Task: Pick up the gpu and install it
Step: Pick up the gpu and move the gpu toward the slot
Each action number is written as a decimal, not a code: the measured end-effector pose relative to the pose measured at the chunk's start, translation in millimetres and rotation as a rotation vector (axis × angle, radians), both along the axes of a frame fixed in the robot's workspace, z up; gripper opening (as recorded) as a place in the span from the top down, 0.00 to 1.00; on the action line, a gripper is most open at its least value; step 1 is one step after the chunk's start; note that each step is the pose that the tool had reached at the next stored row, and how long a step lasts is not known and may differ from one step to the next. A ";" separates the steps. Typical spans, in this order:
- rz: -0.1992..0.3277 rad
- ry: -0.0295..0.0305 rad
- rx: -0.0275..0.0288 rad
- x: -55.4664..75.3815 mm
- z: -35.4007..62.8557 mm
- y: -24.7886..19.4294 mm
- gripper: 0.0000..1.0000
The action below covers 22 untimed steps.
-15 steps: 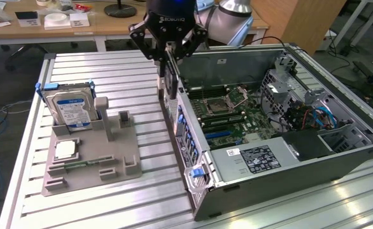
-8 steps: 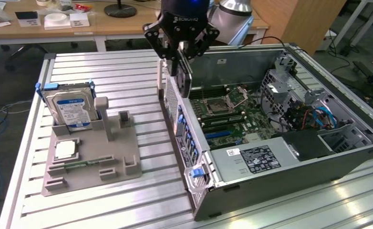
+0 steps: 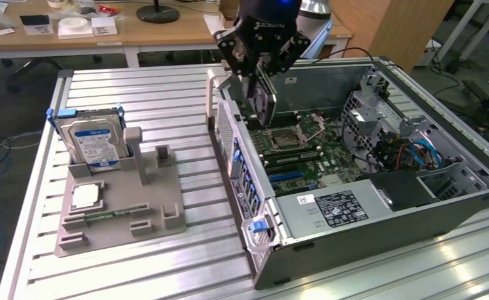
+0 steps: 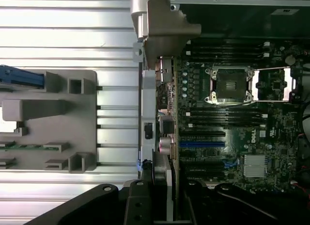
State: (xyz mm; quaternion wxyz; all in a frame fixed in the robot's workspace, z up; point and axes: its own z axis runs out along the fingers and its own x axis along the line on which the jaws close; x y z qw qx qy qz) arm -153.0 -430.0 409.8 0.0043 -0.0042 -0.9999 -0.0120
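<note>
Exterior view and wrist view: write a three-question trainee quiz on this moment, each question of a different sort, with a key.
1. True or false: the gripper holds the gpu over the open computer case.
2. Which thing stands upright in the grey fixture? A: a hard drive. B: a fan. C: a coiled cable.
3. Fill in the gap: the processor socket on the motherboard is ____.
Key: 1 true; 2 A; 3 empty.
</note>
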 end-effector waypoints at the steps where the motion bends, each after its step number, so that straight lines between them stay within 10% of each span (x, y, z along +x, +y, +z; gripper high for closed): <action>1: 0.000 0.0000 0.0000 4.1 0.0 0.0 0.72; 22: 0.000 0.0000 0.0000 80.7 -0.5 0.0 0.72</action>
